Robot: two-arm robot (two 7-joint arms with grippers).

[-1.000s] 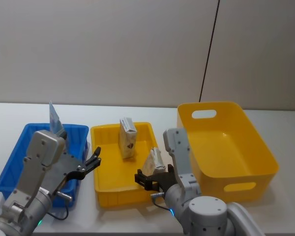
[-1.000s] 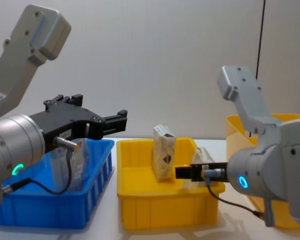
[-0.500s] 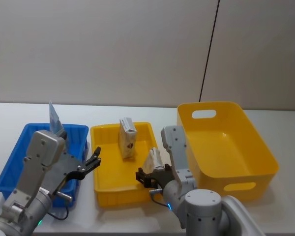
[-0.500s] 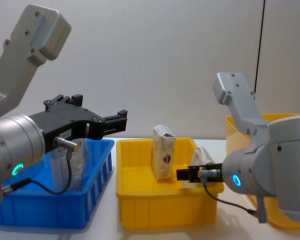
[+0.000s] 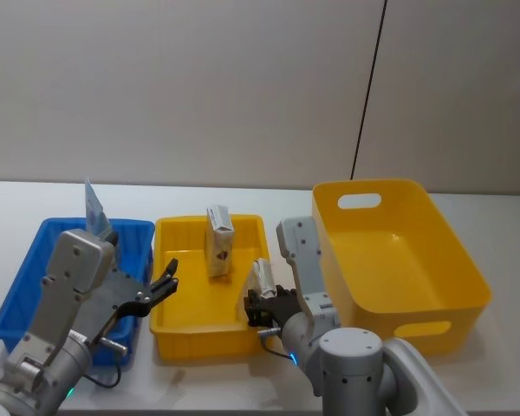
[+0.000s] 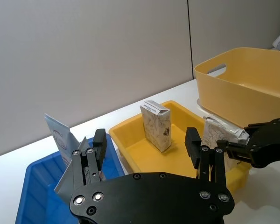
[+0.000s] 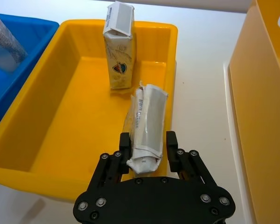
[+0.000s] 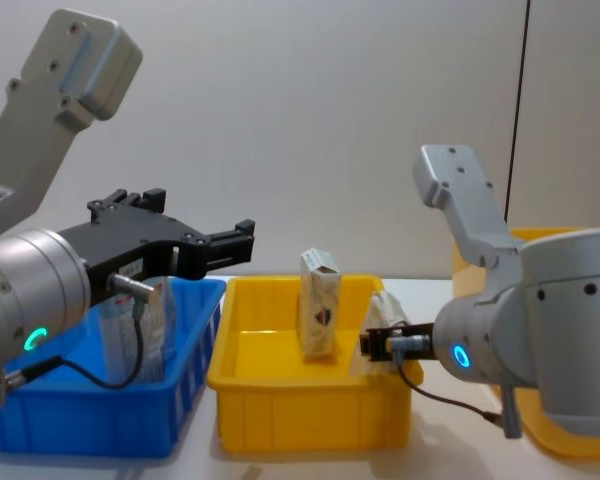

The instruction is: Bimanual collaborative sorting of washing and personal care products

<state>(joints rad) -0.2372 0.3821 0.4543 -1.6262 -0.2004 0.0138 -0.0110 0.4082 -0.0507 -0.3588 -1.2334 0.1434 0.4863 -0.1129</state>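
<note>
My right gripper [image 7: 147,148] is closing on a cream patterned carton [image 7: 147,119] that lies tilted against the right wall of the yellow tray [image 7: 46,126]. The same carton [image 5: 262,276] shows low over that tray's right edge, with the right gripper [image 8: 380,342] just in front of it. A second carton [image 5: 218,241] stands upright at the back of the tray [image 5: 195,334]. A white-and-pale-blue tube [image 5: 95,208] leans in the blue tray [image 5: 22,295]. My left gripper [image 5: 162,284] hangs open and empty between the two trays, above their rims.
A big yellow tub [image 5: 399,260] stands right of the yellow tray, a narrow strip of white table [image 7: 203,107] between them. The blue tray [image 8: 80,420] almost touches the yellow tray [image 8: 300,410]. A grey wall stands behind the table.
The right gripper has moved left with the carton it is closing on. The yellow tray and the upright carton in it have slid left, toward the blue tray. The left arm has stayed still.
</note>
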